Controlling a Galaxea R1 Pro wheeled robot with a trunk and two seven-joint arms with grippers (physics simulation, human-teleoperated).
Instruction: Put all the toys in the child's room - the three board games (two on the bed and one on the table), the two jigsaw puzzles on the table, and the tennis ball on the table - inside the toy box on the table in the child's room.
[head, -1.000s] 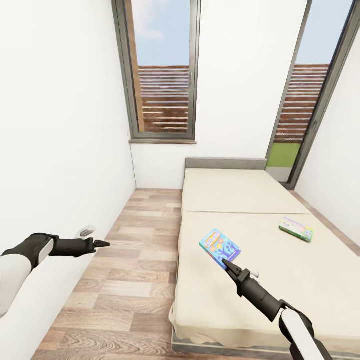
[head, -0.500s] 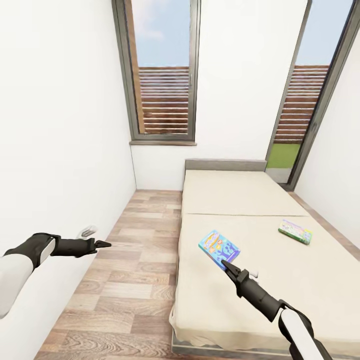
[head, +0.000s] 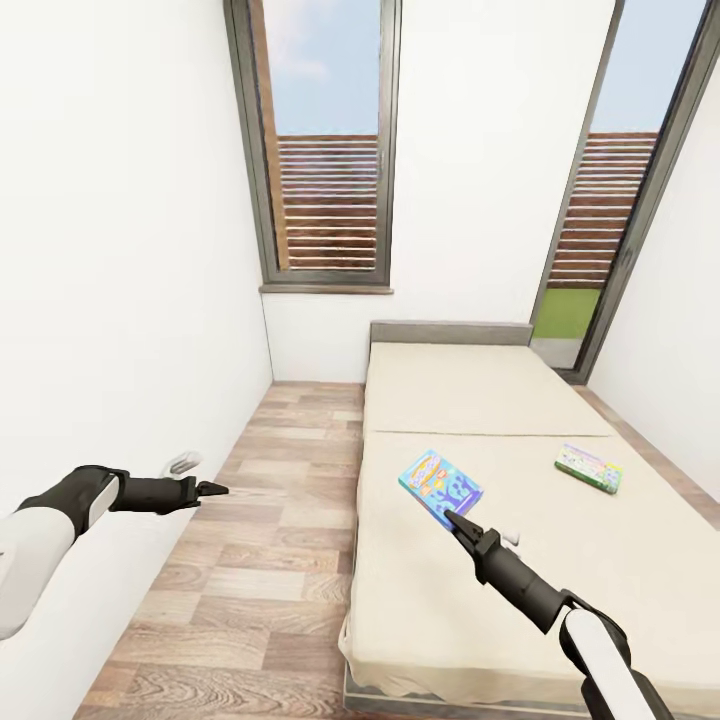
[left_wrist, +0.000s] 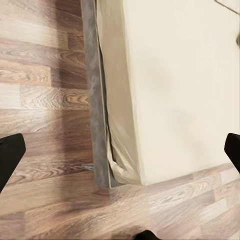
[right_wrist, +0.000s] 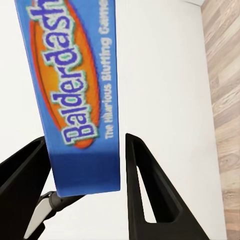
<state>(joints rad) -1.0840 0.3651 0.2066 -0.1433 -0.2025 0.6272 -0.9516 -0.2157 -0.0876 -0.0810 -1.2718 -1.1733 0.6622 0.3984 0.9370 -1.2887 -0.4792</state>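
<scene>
A small blue board game marked "Balderdash" hangs tilted just above the bed, a beige mattress on a grey frame. My right gripper is shut on its near edge, one finger on each side. A second board game, green-edged with a cartoon cover, lies flat on the mattress to the right. My left gripper hovers over the wood floor left of the bed, its fingers spread wide and nothing between them. The table, toy box, jigsaw puzzles and tennis ball are out of view.
A white wall runs close along my left arm. A strip of wood floor lies between wall and bed. Tall dark-framed windows stand behind the grey headboard.
The right gripper has raised the blue board game a little off the mattress. The head view has shifted slightly, and the left gripper has edged a little to the right.
</scene>
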